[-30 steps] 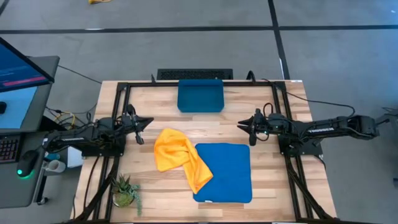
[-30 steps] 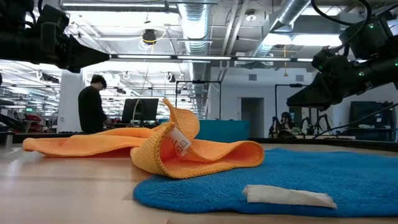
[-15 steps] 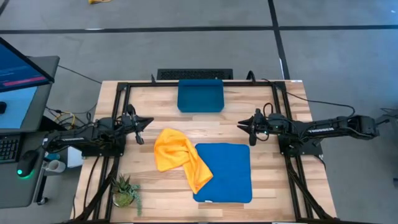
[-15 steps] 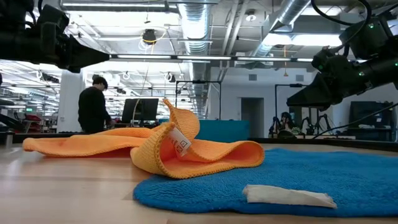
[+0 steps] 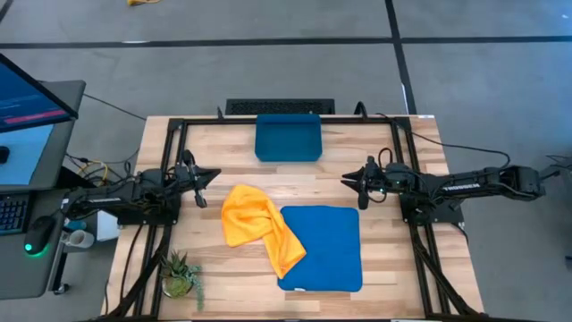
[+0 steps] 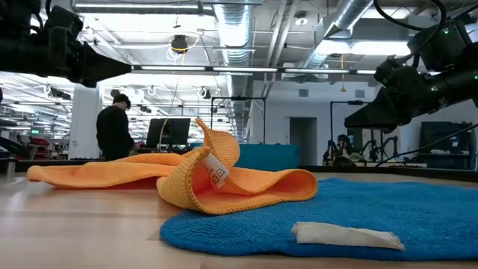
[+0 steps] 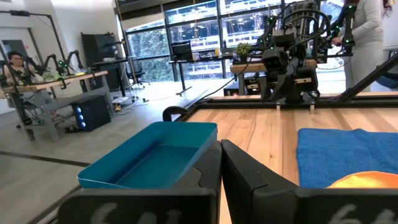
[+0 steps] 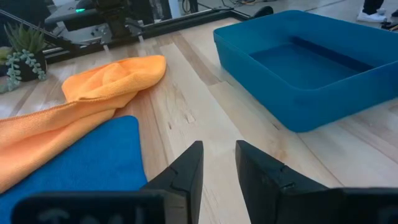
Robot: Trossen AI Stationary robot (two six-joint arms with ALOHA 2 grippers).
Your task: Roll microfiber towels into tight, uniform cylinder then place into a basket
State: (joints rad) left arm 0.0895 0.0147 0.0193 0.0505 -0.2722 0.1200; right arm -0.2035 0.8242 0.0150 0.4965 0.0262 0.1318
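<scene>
The blue towel (image 5: 322,249) lies flat near the table's front, right of centre. The yellow-orange towel (image 5: 255,225) lies crumpled to its left, and one end is draped over the blue towel's left edge (image 6: 224,196). The dark blue basket (image 5: 288,137) stands at the far middle of the table. My left gripper (image 5: 214,176) hovers left of the orange towel, shut and empty (image 7: 221,149). My right gripper (image 5: 345,180) hovers beyond the blue towel's far right corner, its fingers a little apart and empty (image 8: 219,152).
A small potted plant (image 5: 179,275) stands at the near left corner. A black keyboard-like bar (image 5: 280,106) lies behind the basket. A black frame (image 5: 175,134) runs along the table's edges. Bare wood shows between the basket and the towels. A person (image 6: 113,131) stands in the room beyond.
</scene>
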